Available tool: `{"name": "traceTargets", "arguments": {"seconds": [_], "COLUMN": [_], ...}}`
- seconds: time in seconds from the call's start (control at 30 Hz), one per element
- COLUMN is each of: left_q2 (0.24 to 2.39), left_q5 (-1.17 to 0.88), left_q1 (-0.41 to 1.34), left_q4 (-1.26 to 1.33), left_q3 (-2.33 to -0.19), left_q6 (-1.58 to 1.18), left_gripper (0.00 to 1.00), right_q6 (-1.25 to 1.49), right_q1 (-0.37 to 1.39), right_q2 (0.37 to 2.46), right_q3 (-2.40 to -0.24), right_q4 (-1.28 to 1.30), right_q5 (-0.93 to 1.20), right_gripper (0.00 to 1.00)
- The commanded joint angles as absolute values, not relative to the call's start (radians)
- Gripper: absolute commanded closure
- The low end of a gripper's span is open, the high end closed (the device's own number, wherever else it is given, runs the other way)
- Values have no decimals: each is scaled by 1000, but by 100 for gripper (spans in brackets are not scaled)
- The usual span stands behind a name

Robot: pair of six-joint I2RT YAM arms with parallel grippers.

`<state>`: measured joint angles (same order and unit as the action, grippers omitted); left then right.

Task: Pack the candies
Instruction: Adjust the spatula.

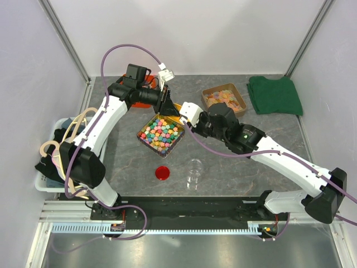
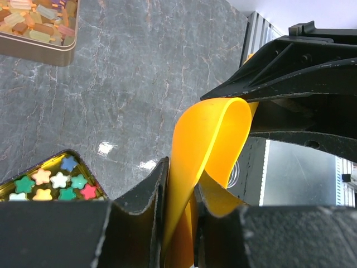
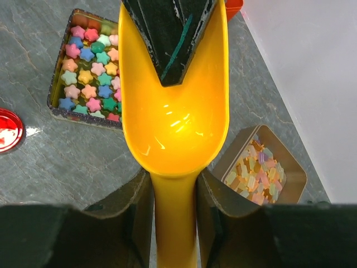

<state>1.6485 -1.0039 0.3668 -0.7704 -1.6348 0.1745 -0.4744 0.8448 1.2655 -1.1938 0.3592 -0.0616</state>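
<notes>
Where the arm bases stood at the near edge, a red lid [image 1: 162,173] lay flat on the grey table [image 1: 125,159]. A clear jar [image 1: 194,172] stood upright just to the lid's right, apart from it. A white basket [image 1: 42,181] sat at the table's left edge, beside the left arm.

Beyond the lid sat a square tin [image 1: 175,142]. The candies [image 1: 161,134] lay inside it: small star-shaped pieces in green, yellow, pink, blue, white and orange, crowded from wall to wall.

Above the tin's far corner both grippers met on a yellow scoop [image 3: 173,111], which hung clear of the table. The right gripper [image 3: 173,195] was pressed together on the handle, one finger on each side, with the bowl pointing away from its wrist. The left gripper [image 2: 179,192] stood slightly open around the bowl's far rim. In the left wrist view the thin yellow wall ran up between its two fingers, and in the right wrist view one of its black fingers [image 3: 167,39] lay inside the bowl. From the right wrist, the tin showed left of the bowl.

Farther back and to the right sat a brown tray [image 1: 244,103] of pale orange-yellow gummies [image 1: 223,98]. A folded green cloth [image 1: 274,95] lay just to its right, near the far right corner. Behind the left gripper, only a corner of an orange-red tray [image 3: 234,6] showed.
</notes>
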Motion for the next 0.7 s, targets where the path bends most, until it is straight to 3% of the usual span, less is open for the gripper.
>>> {"name": "traceTargets", "arguments": {"seconds": [0.0, 0.03, 0.13, 0.53, 0.67], "left_q2": [1646, 1651, 1666, 1704, 1704], "left_q5": [-1002, -990, -950, -897, -896], "left_q1": [382, 382, 380, 382, 380], "left_q4": [-772, -772, -772, -772, -772], "left_q3": [-1649, -1654, -1663, -1669, -1674], "left_q6": [193, 193, 193, 189, 186], "left_gripper": [58, 52, 44, 44, 51], "right_q6": [-439, -439, -437, -434, -439], "right_q1": [841, 841, 841, 839, 839], "right_q2": [1253, 1247, 1217, 1155, 1161], "right_q3": [-1232, -1229, -1221, -1223, -1215], "right_q4": [273, 272, 272, 299, 304], "right_q5": [-118, -118, -112, -23, -15], "right_gripper": [100, 100, 100, 100, 100]}}
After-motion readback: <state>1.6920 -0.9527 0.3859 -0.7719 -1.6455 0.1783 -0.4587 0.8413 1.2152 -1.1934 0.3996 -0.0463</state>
